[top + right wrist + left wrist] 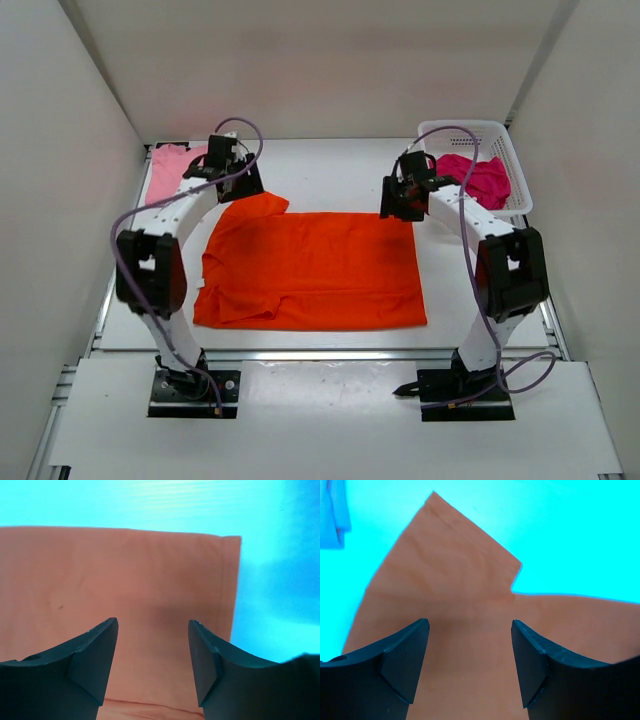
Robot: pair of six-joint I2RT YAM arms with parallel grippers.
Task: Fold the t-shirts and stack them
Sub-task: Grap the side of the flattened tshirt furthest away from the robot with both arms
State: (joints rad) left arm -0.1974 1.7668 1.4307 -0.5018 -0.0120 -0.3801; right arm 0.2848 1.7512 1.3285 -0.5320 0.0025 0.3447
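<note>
Hovering left hand [470, 627]: I see its fingers apart, gripping nothing, over the orange shirt's [310, 270] far-left sleeve.
Right hand [153, 625]: open too, empty, over the far-right corner.
Orange shirt: flat, mid-counter [330, 175].
Pink shirt [170, 170]: far left on the counter.
Magenta shirt [475, 180]: in the basket [460, 125], far right.
</note>
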